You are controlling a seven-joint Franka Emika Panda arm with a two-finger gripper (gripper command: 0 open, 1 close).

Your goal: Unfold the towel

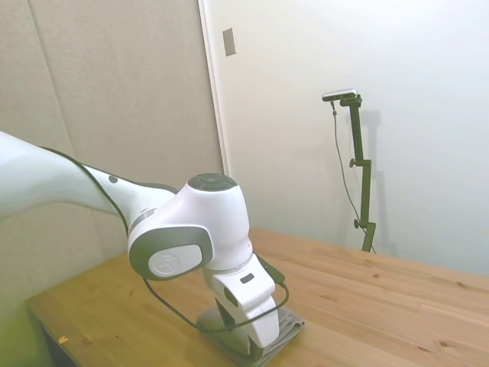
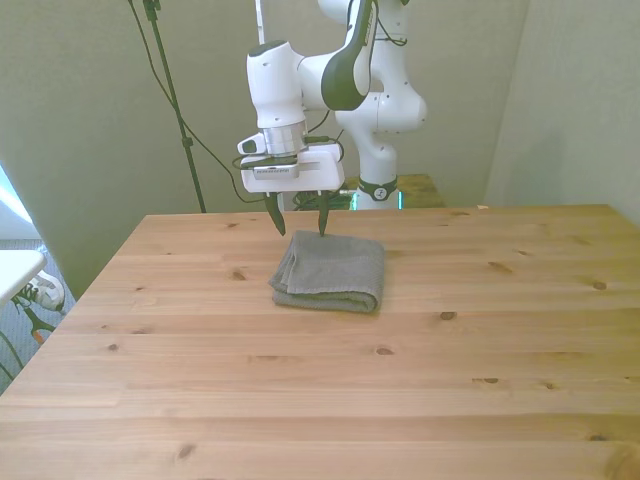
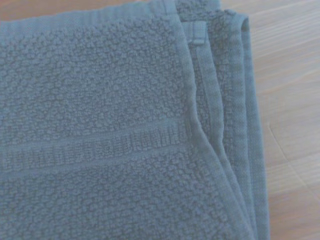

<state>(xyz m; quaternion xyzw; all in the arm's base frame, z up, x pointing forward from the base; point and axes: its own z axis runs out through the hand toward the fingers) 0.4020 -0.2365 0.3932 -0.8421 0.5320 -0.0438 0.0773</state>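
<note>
Front view: end effector (image 2: 298,222) over folded towel (image 2: 332,271)

The grey terry towel (image 3: 100,125) is filling most of the frame, its folded, hemmed layers stacking along one edge beside the bare wooden table (image 3: 295,100).

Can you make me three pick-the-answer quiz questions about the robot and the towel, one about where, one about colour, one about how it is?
1. Where does the towel lie?
A. on the wooden table
B. on the floor
C. in a basket

2. What colour is the towel?
A. red
B. grey
C. yellow

3. How is the end effector?
A. shut on the towel
B. open above the towel's far edge
C. out of sight

Answers:
1. A, bare planks surround the towel in the front view.
2. B, it looks grey there.
3. B, its two dark fingers stand apart in the front view.
</note>
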